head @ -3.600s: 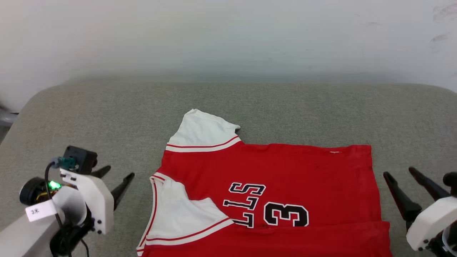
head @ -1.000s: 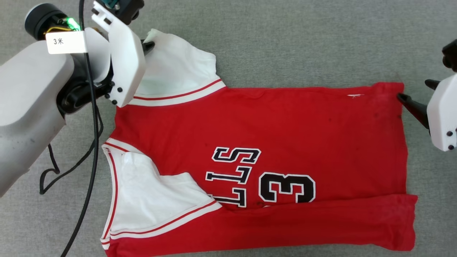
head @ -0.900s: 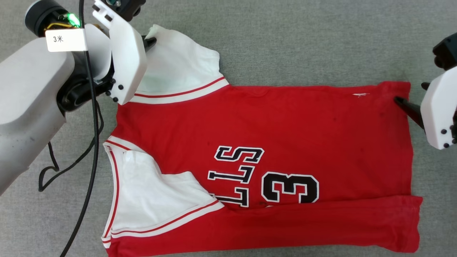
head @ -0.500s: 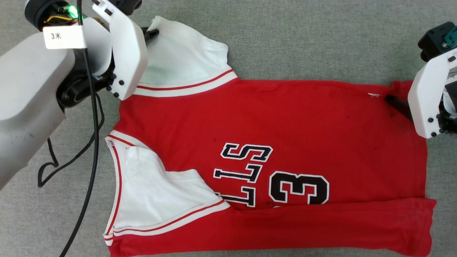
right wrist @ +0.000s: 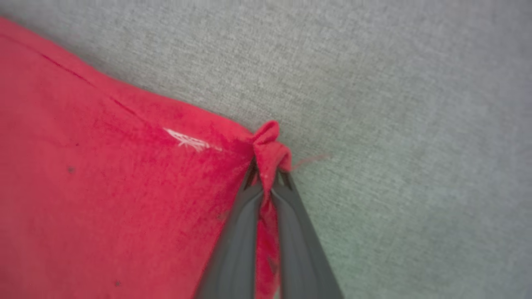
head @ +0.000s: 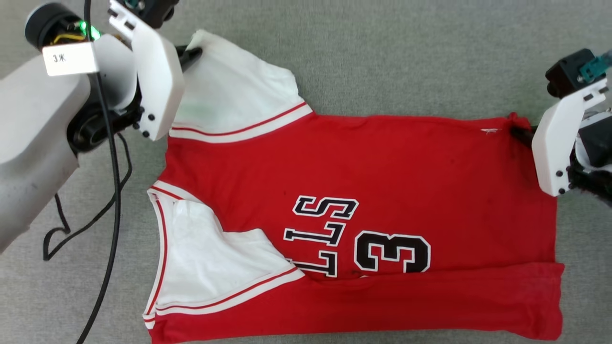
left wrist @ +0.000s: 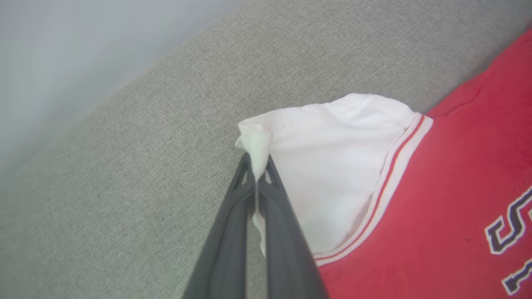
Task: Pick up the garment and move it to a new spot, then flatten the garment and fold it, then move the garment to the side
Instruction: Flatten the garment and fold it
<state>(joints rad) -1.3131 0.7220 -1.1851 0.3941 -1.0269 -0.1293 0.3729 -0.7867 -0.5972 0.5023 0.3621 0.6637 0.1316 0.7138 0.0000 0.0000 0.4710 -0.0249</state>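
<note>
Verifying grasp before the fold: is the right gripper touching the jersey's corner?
Touching. Right wrist view: the right gripper is shut on a bunched red corner of the garment, cloth pinched between its jaws.

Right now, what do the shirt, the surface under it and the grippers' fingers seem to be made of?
Shirt: soft matt knit fabric, perhaps cotton or polyester; it bunches where pinched. Surface: grey woven upholstery cloth, coarse weave showing. Fingers: dark grey, smooth, matt, probably moulded plastic, though that is uncertain.
</note>
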